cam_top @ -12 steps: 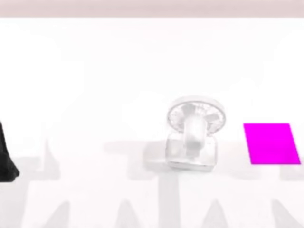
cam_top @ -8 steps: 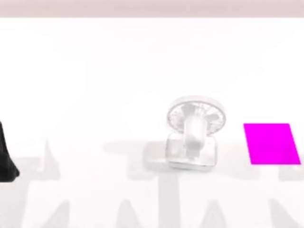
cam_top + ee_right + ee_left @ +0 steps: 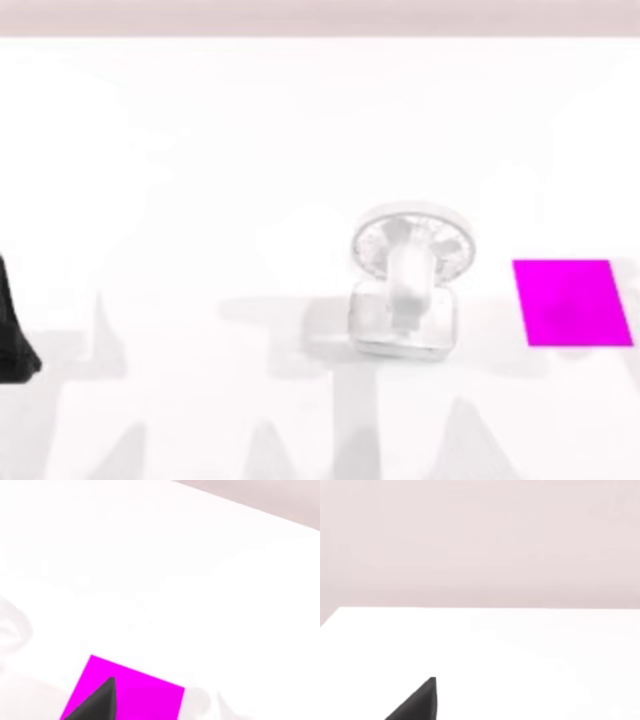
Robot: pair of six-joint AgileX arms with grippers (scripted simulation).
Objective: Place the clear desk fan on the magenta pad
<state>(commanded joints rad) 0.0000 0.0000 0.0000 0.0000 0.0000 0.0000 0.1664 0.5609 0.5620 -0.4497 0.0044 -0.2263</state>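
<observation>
The clear desk fan (image 3: 405, 288) stands upright on the white table a little right of the middle, its round grilled head toward the back and its clear base toward the front. The magenta pad (image 3: 572, 302) lies flat to the fan's right, apart from it and with nothing on it. My left arm (image 3: 12, 335) stays at the table's left edge, far from both; a dark tip of the left gripper (image 3: 417, 706) shows over bare table. A dark tip of my right gripper (image 3: 100, 701) shows against the magenta pad (image 3: 145, 695). The right arm is out of the top view.
The white table (image 3: 220, 180) ends at a pale back wall (image 3: 320, 15). Grey shadows of the arms fall along the front of the table (image 3: 340, 420).
Fan and pad have not moved. The shadows at the front right have shifted leftward, and a faint shade now lies on the pad.
</observation>
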